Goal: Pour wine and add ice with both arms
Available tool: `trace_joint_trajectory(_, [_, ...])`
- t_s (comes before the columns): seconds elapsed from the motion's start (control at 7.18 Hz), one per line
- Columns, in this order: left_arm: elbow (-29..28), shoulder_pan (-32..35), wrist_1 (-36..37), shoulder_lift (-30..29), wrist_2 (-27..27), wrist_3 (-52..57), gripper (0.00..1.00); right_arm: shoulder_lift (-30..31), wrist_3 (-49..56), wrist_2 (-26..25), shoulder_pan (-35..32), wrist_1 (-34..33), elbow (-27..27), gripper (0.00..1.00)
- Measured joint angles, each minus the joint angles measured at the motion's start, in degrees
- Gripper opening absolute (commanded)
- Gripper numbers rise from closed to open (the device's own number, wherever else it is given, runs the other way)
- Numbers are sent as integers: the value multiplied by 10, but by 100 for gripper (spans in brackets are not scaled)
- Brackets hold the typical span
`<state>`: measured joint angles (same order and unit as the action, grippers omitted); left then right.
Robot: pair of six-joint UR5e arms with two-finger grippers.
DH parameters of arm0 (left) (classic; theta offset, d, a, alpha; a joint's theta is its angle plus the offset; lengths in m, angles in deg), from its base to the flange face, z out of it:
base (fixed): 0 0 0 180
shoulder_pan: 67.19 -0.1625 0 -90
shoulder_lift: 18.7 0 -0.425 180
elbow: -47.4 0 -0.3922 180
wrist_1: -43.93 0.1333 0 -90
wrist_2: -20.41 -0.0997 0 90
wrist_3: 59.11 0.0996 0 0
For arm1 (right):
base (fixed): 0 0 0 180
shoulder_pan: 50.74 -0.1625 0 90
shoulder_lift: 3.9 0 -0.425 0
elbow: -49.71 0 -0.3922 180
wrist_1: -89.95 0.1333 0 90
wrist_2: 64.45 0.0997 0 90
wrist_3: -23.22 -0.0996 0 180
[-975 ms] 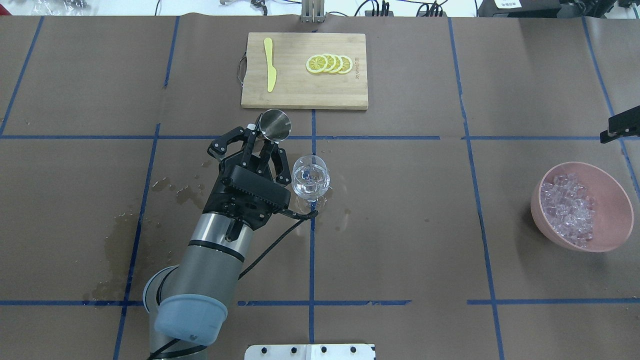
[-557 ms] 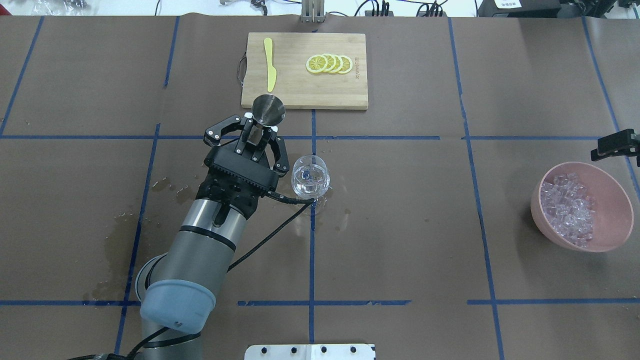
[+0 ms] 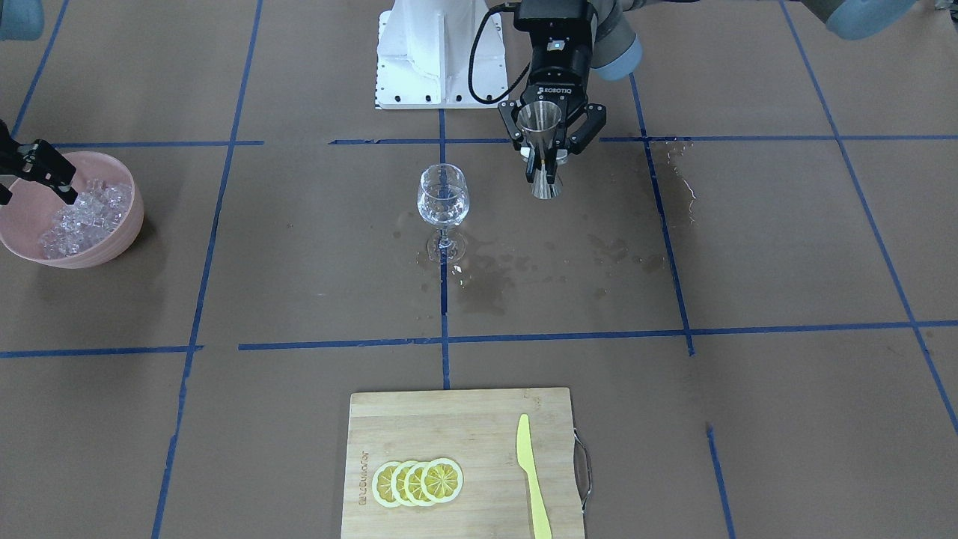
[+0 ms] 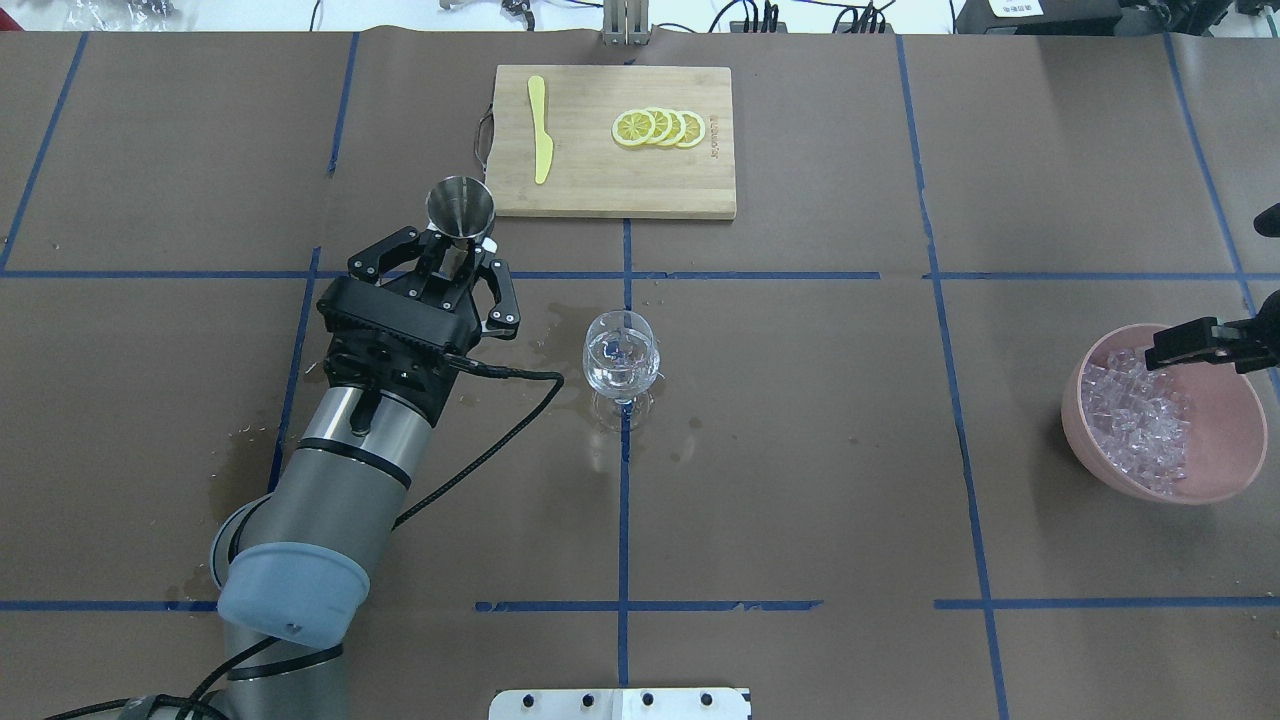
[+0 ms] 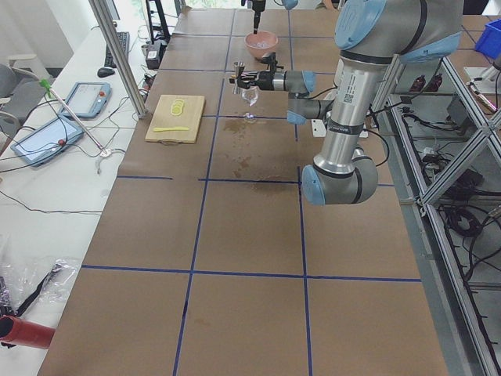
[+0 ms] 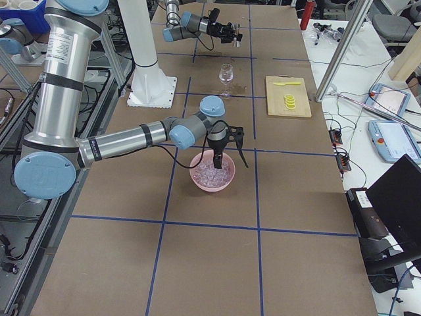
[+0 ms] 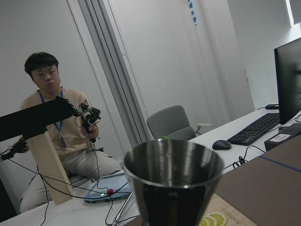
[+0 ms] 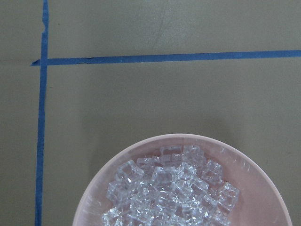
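Wet patches [image 4: 235, 455]: dark, ragged stains soaked into the matte brown paper, back toward my base from my left fingers. More lie around the glass foot.
Left gripper [image 4: 459, 262]: my black fingers are clenched on the narrow waist of the Jigger, holding it upright and off the table.
Jigger [image 4: 460, 207]: polished steel, two cones joined tip to tip. The round mouth faces up and the upper cup rises just past my left fingertips.
Knife [image 4: 540, 130]: flat, pale yellow and smooth, lying on the board ahead of my left fingers and well apart from them.
Cutting board [image 4: 600, 190]: a rectangle of light wood grain with a wire handle at one short end, ahead of my left fingers.
Lemon slices [image 4: 660, 128]: thin round discs overlapped in a short row on the board, to the right of the knife.
Wine glass [image 4: 621, 345]: clear, with a rounded bowl on a thin stem, standing upright to the right of my left fingers and apart from them.
Wine [image 3: 443, 211]: clear and colourless, sitting low in the glass.
Bowl [image 4: 1225, 440]: smooth, matte pink and round, beneath my right fingers.
Ice [image 4: 1135, 430]: small, glittering, clear, blocky lumps heaped in the bowl.
Right gripper [image 6: 231, 159]: it points down with its fingers [image 4: 1195, 345] released and spread wide, holding nothing. One tip is over the ice, and I cannot tell whether it touches. The other tip hangs outside the bowl's far rim.
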<state>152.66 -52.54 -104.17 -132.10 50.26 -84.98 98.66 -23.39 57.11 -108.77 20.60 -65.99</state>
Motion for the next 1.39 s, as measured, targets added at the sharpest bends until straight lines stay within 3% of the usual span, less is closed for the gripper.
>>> trace_joint_trajectory(0.56, [38,5,0,92,0,-73,0,23,-13,-32,52,6,1,100])
trace_joint_trajectory(0.97, [74,7,-9,175,0,-92,0,35,-14,-45,72,7,12,89])
trace_joint_trajectory(1.11, [77,8,-12,184,-1,-93,0,33,-13,-45,77,7,20,81])
trace_joint_trajectory(1.39, [78,9,-14,193,-1,-94,0,29,-11,-45,80,8,28,49])
